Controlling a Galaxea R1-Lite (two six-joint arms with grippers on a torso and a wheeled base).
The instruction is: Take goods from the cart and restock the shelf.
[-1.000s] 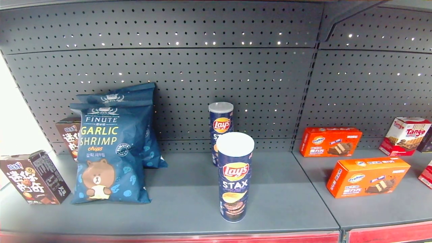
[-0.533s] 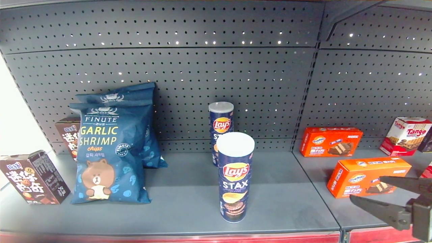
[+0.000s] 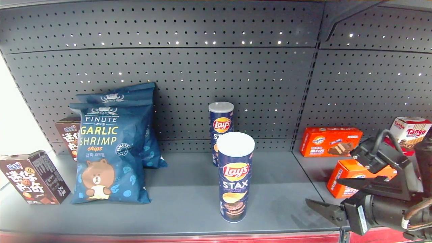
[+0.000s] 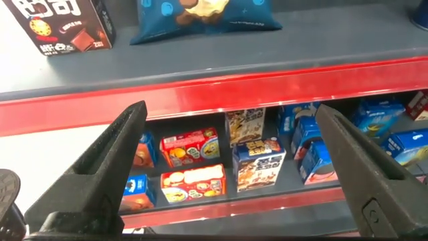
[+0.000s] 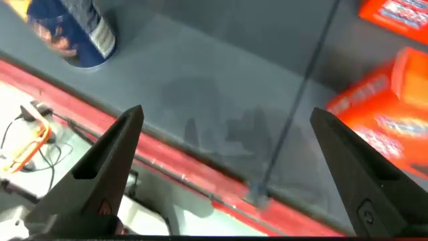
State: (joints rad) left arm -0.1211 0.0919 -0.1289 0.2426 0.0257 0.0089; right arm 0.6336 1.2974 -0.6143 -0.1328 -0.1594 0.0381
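The right gripper [image 3: 322, 191] was held low over the front edge of the shelf [image 3: 189, 199], at the seam between two shelf sections. Its fingers were spread wide apart and pointed towards the robot's left. Part of the nearer orange box [image 3: 341, 172] was covered by it. In the right wrist view, the same gripper [image 5: 226, 114] was seen open above the grey board.

The left gripper [image 4: 230, 107] was held lower, in front of the shelf's red front edge [image 4: 214, 94], and was likewise open. Small boxes [image 4: 257, 161] on a lower shelf were seen between its fingers.

On the shelf were counted:
- Two upright chip cans, one in front [image 3: 235, 177] and one behind [image 3: 221, 125].
- Two chip bags [image 3: 109, 155], one leaning behind the other.
- Two brown boxes [image 3: 33, 177].
- Two orange boxes, the second further back [image 3: 330, 141].
- One red-and-white box [image 3: 410, 130].
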